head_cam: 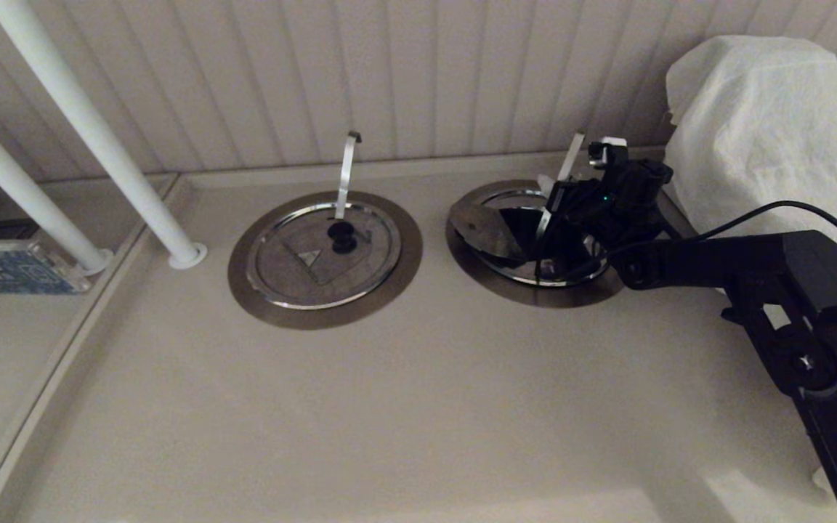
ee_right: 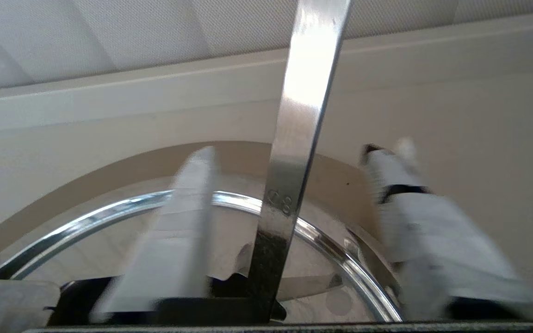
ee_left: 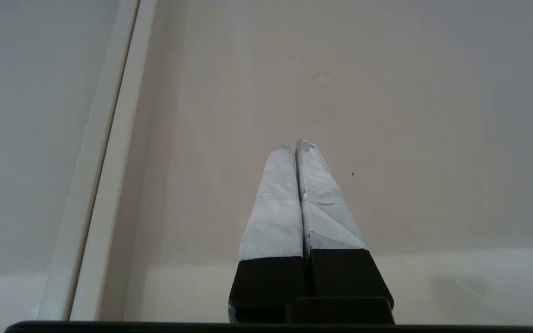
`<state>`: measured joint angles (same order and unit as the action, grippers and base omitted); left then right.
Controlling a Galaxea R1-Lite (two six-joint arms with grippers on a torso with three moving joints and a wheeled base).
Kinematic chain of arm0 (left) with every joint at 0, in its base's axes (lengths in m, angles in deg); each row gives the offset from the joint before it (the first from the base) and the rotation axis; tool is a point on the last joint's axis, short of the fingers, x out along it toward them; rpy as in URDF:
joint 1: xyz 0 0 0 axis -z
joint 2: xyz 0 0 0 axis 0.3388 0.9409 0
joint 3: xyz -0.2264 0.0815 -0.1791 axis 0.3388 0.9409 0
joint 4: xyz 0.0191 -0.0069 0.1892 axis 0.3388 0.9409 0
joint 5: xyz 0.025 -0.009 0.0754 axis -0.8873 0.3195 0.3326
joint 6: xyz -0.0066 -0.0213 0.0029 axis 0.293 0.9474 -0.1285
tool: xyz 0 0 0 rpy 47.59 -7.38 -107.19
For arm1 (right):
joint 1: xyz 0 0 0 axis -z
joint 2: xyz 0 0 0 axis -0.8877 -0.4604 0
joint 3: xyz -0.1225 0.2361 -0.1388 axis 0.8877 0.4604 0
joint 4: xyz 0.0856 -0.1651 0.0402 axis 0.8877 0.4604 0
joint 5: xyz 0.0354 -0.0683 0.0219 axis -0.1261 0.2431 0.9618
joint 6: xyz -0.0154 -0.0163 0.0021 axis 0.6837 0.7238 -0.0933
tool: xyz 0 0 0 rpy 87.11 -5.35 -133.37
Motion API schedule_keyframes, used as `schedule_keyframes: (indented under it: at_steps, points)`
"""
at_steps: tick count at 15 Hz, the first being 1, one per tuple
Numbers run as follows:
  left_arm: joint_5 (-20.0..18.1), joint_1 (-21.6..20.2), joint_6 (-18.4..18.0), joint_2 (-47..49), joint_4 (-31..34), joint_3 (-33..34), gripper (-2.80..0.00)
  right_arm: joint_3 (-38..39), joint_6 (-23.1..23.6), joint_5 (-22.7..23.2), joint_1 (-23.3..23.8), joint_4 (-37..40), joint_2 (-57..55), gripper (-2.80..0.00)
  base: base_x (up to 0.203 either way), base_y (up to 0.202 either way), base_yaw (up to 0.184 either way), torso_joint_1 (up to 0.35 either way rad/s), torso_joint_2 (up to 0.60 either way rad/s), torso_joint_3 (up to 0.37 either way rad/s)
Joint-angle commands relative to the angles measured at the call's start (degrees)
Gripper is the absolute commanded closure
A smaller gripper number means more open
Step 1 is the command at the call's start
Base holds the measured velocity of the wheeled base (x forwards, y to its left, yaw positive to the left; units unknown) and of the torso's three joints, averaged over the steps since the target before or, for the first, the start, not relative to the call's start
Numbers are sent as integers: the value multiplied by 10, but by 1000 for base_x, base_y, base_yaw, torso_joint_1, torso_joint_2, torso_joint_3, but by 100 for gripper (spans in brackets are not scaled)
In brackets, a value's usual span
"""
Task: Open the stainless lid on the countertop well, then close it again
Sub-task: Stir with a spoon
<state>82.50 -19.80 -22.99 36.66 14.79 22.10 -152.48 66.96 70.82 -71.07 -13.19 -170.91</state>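
The stainless lid is on the right countertop well. Its wedge part stands tilted up toward the left, and a dark opening shows beside it. The flat steel utensil handle leans up out of it toward the wall. My right gripper hovers low over the lid's far side. In the right wrist view it is open, with wide-spread fingers on either side of the handle, touching nothing. The lid's shiny rim and the brown ring curve below. My left gripper is shut and empty over bare counter.
The twin lid, with a black knob and an upright hooked handle, sits in the left well. Two white poles stand at the left. A white cloth-covered object rises at the right, close to my right arm. The wall runs behind both wells.
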Motion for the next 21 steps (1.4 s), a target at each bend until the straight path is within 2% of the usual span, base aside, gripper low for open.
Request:
schedule_keyframes:
  at_steps: [1,10,15,21]
  points:
    - [0,0,0,0,0,0,0,0,0,1,0,-3,-3,0,0,0,0,0,0,0]
    - [0,0,0,0,0,0,0,1,-4,2,-2,-1,11,0,0,0,0,0,0,0]
    - [0,0,0,0,0,0,0,6,-27,-2,-2,3,50,0,0,0,0,0,0,0]
    - [0,0,0,0,0,0,0,33,-32,-13,-7,51,115,0,0,0,0,0,0,0]
